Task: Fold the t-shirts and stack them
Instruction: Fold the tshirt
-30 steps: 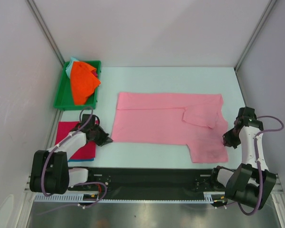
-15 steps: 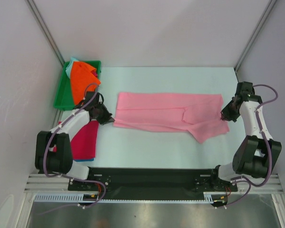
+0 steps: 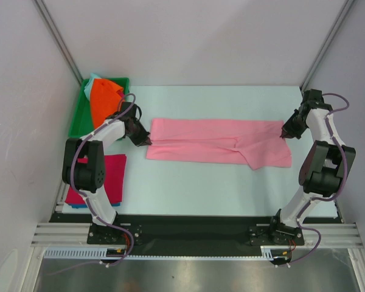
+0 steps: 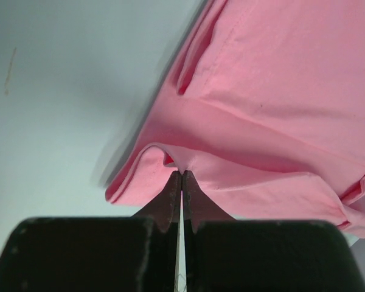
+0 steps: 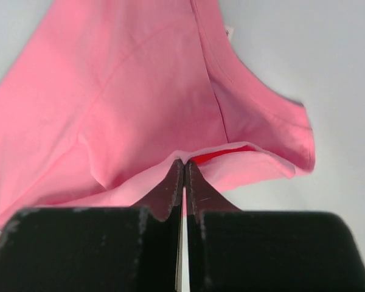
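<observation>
left claw (image 3: 146, 141): clamped on the left end of the pink shirt (image 3: 213, 145), mid frame
right claw (image 3: 284, 135): clamped on its right end

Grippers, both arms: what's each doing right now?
Left gripper: closed, holding the pink t-shirt by its edge.
Right gripper: closed, holding the pink t-shirt's opposite end.

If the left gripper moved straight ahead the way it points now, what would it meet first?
The pink shirt: the left gripper is shut on its edge, and more of it lies right ahead.
</observation>
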Action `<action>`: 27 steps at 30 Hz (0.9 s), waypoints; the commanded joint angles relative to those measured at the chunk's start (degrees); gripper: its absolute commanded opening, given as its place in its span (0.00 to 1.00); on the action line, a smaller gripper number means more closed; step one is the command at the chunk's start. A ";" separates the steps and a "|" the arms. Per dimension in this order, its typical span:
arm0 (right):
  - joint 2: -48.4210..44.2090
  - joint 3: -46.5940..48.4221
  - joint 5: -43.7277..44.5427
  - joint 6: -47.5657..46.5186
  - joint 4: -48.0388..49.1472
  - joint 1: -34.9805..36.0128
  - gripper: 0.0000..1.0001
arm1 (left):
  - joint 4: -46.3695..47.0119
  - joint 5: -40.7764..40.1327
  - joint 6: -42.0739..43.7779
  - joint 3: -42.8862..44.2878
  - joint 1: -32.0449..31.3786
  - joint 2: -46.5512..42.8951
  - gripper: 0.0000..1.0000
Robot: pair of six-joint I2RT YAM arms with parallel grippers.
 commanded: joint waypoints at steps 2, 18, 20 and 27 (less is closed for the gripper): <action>3.18 5.28 -3.02 -0.63 1.16 -1.25 0.00 | -1.30 -1.43 -0.12 5.29 -0.30 2.77 0.00; 8.80 5.99 -5.66 -1.51 1.16 -4.24 0.00 | -4.11 -3.90 -0.91 11.98 -0.30 9.45 0.00; 9.77 6.08 -5.92 -1.59 1.25 -4.33 0.00 | -4.28 -4.16 -0.91 12.68 -0.30 10.07 0.00; 13.28 7.92 -7.50 -1.95 1.78 -4.51 0.02 | -4.29 -5.30 -0.82 13.57 -0.12 11.56 0.00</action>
